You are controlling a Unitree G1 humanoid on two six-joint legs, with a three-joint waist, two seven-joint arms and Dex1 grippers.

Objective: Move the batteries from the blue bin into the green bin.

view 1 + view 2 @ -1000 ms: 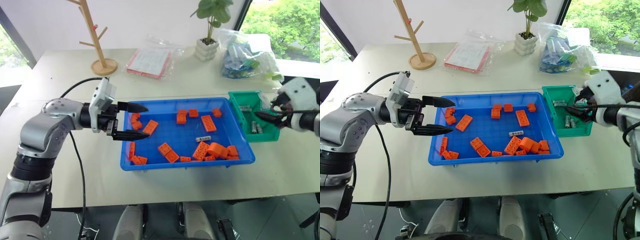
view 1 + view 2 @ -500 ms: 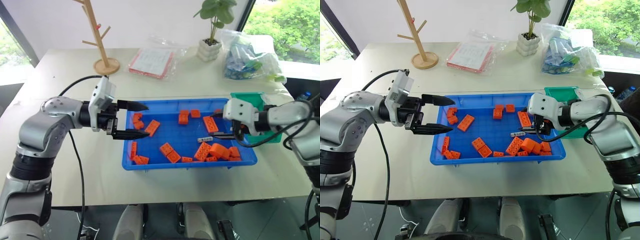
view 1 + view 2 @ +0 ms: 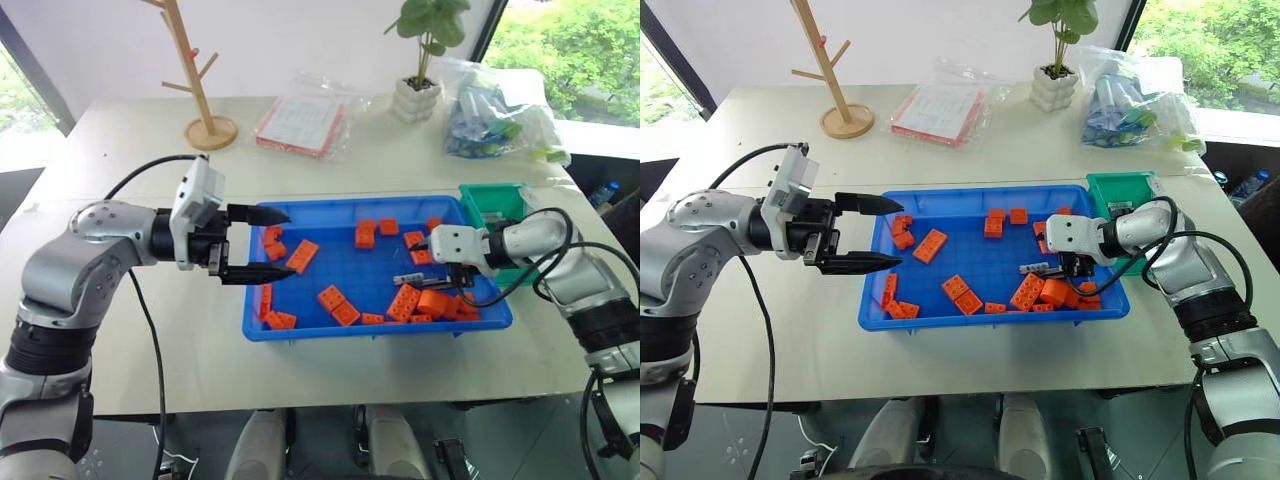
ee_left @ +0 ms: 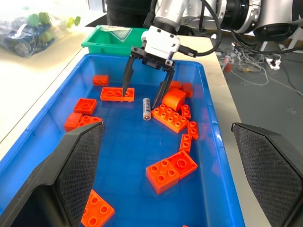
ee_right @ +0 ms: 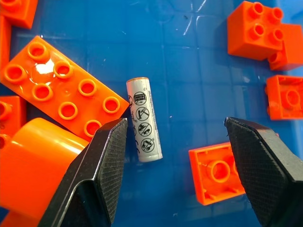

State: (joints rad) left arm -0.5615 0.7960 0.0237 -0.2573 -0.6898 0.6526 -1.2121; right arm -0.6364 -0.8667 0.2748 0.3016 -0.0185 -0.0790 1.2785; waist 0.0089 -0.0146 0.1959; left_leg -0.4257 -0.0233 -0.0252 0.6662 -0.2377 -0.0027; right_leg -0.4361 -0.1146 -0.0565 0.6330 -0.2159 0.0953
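One battery (image 5: 144,119), a small silvery-white cylinder, lies on the floor of the blue bin (image 3: 380,329) among orange bricks. My right gripper (image 4: 142,100) hangs open just above it, pointing down into the bin. In the right wrist view the battery sits close beside one finger (image 5: 102,161), off the middle of the gap and apart from both fingers. My left gripper (image 3: 288,242) stands open and empty over the blue bin's left rim. The green bin (image 3: 490,200) stands against the blue bin's right end, partly behind my right arm.
Several orange bricks (image 3: 420,298) crowd the blue bin around the battery, one long brick (image 5: 61,90) right beside it. At the back of the table stand a wooden rack (image 3: 210,130), a pink packet (image 3: 303,122), a potted plant (image 3: 417,97) and a plastic bag (image 3: 495,120).
My right gripper has swung left from over the green bin into the blue bin and dropped low over the battery. The left arm has stayed in place.
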